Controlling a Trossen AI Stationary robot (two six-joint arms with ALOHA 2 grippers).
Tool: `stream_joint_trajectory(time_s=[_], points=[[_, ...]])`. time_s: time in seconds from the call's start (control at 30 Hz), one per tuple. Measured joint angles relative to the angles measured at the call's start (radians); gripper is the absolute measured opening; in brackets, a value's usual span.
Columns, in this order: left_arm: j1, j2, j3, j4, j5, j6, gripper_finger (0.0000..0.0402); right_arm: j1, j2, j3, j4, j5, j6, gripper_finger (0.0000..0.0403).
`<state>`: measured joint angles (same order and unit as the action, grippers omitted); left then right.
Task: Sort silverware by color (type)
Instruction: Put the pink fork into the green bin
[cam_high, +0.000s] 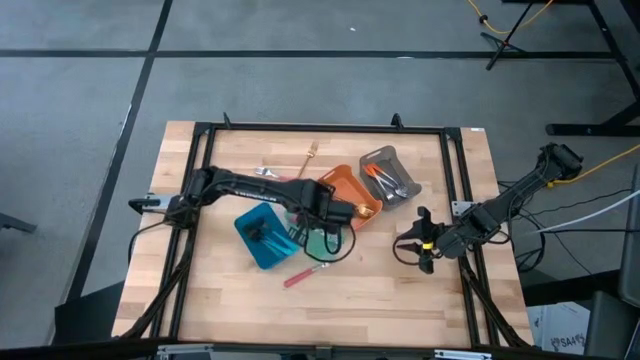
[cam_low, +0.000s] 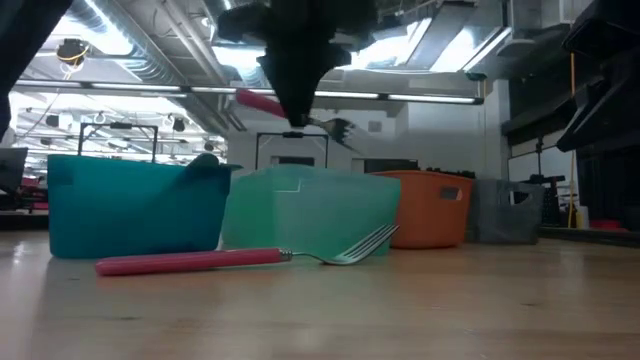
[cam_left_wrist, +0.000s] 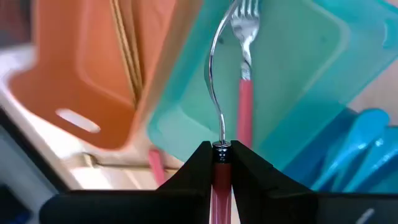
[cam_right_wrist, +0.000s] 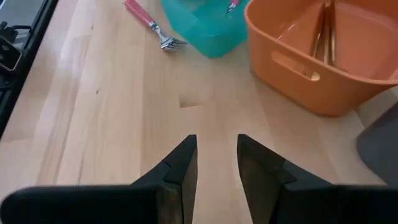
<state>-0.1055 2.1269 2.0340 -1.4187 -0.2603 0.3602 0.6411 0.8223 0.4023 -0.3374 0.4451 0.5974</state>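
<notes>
My left gripper (cam_high: 328, 214) hangs over the teal tray (cam_left_wrist: 298, 56), shut on a pink-handled fork (cam_low: 320, 124). Another pink-handled fork (cam_left_wrist: 244, 102) lies flat in that tray. A third (cam_high: 305, 272) lies flat on the table in front of the trays. Gold utensils (cam_right_wrist: 324, 34) lie in the orange tray (cam_high: 350, 192), blue ones (cam_left_wrist: 367, 134) in the blue tray (cam_high: 264, 236), and orange-handled ones (cam_high: 380, 176) in the grey tray (cam_high: 395, 172). My right gripper (cam_right_wrist: 216, 146) stands open over bare wood near the right edge, holding nothing. My left gripper pinches the fork's pink handle (cam_left_wrist: 221, 182) between its two fingers, at the end where the metal neck starts. The fingers come from above, pointing steeply down, and lie across the fork. The fork is lifted clear above the teal tray, nearly level, with its tines (cam_low: 338, 128) dipping a little.
A gold fork (cam_high: 311, 152) and a silver utensil (cam_high: 266, 172) lie loose near the table's far side. A black frame (cam_high: 300, 128) runs round the work area. Bare wood shows toward the near edge and between my right gripper and the trays.
</notes>
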Motion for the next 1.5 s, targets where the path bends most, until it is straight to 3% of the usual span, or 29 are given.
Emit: stream_joint_trajectory(time_s=[0.2, 0.8, 1.5], points=[[0.014, 0.0, -0.073, 0.032, 0.097, -0.017, 0.0034, 0.0, 0.0, 0.0, 0.0, 0.017, 0.0, 0.0106], [0.016, 0.0, -0.29, 0.284, 0.095, -0.014, 0.0036, 0.0, 0.0, 0.0, -0.001, 0.017, 0.0, 0.0106], [0.016, 0.0, -0.327, 0.337, 0.095, -0.018, 0.004, 0.0, 0.0, 0.0, -0.002, 0.018, 0.0, 0.0106]])
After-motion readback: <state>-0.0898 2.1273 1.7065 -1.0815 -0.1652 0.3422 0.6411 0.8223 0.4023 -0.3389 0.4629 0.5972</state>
